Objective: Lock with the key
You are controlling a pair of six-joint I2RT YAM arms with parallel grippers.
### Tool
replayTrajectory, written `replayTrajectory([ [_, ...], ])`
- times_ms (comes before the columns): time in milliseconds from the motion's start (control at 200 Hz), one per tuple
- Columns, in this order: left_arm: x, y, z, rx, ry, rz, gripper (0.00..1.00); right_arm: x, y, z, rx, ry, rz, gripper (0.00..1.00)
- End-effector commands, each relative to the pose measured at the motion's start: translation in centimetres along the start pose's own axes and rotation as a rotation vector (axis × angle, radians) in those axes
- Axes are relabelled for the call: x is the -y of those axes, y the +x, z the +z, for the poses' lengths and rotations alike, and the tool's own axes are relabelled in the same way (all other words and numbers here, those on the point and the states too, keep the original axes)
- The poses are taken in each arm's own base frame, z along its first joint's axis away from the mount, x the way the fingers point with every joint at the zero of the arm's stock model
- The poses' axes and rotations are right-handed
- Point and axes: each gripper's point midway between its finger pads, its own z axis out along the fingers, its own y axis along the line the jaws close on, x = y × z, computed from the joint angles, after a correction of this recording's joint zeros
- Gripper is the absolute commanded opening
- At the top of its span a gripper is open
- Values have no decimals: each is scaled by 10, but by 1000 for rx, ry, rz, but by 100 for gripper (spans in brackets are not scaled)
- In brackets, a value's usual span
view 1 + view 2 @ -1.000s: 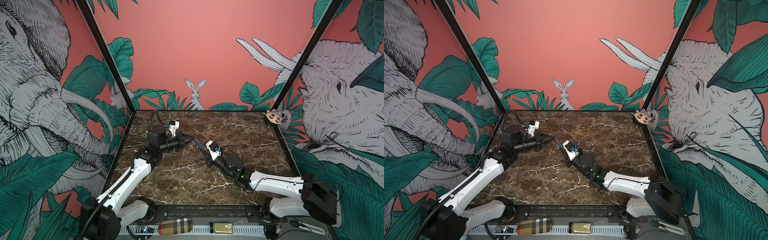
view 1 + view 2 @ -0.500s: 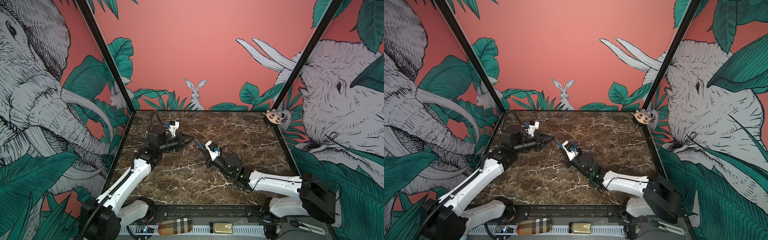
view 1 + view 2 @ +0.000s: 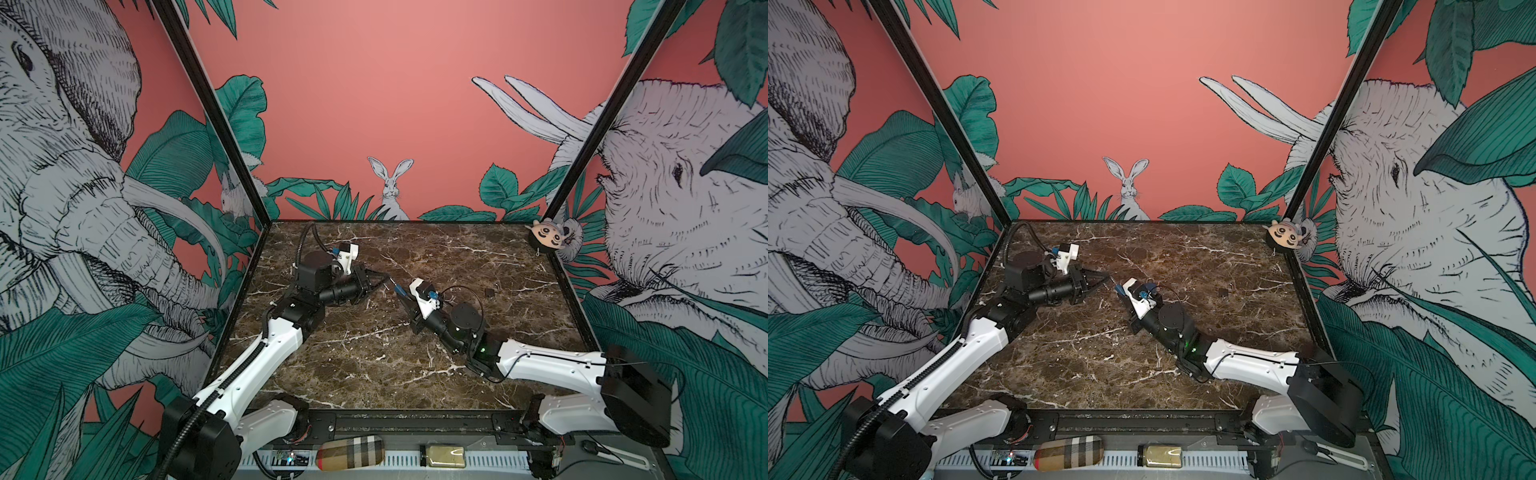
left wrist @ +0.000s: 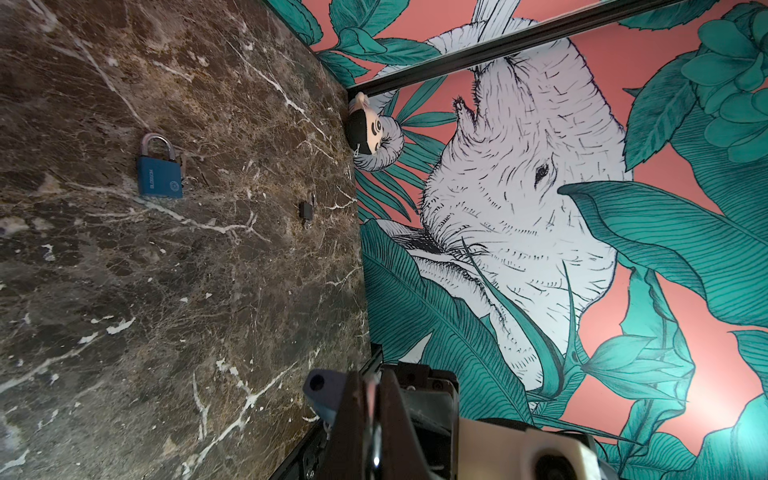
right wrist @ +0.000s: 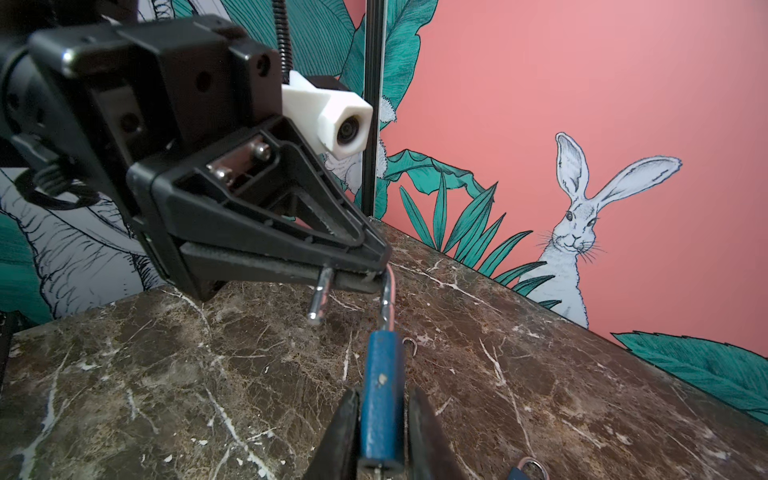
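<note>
A blue padlock [image 5: 381, 395] hangs above the marble table between both grippers. My right gripper [image 5: 381, 399] is closing around the padlock's body, held edge-on. The silver shackle [image 5: 388, 299] stands open, with its free end [image 5: 320, 299] out of the body. My left gripper [image 5: 374, 270] is shut on the bend of that shackle. In both top views the left gripper [image 3: 388, 277] [image 3: 1108, 277] and the right gripper [image 3: 405, 297] [image 3: 1121, 291] meet tip to tip near the table's middle. I cannot make out the key.
A second blue padlock [image 4: 160, 174] lies flat on the table [image 3: 374, 365], and a small black padlock [image 3: 490, 292] [image 4: 306, 210] lies further right. A plush head [image 3: 548, 237] sits in the far right corner. Walls close three sides.
</note>
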Motion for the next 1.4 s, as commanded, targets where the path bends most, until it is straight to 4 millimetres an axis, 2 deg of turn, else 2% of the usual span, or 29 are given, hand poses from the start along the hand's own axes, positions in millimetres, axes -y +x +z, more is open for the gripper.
replayTrajectory([
  [0,15,-2,-4,22,50,30,2,2,-17,3,34,-1,23,23],
  [490,18,-3,-4,25,62,32,2,4,-14,6,21,4,29,19],
  [645,18,-3,-4,21,63,30,2,6,-17,6,27,10,35,9],
  [715,16,-3,-3,20,60,29,2,6,-19,6,30,5,40,0],
  [805,16,-2,-2,14,63,30,2,9,-19,7,14,-1,66,0],
  [870,16,-1,-2,11,64,40,2,16,-25,8,14,-11,145,0],
  [900,16,-1,-3,10,66,53,2,17,-21,7,-9,-22,172,0],
  [1045,16,4,-5,2,72,186,1,23,-39,0,-16,-88,319,0],
  [1241,13,7,-4,28,128,351,0,16,-62,-13,-84,-254,526,0],
  [1396,14,6,1,30,166,430,0,15,-65,-20,-162,-299,673,0],
])
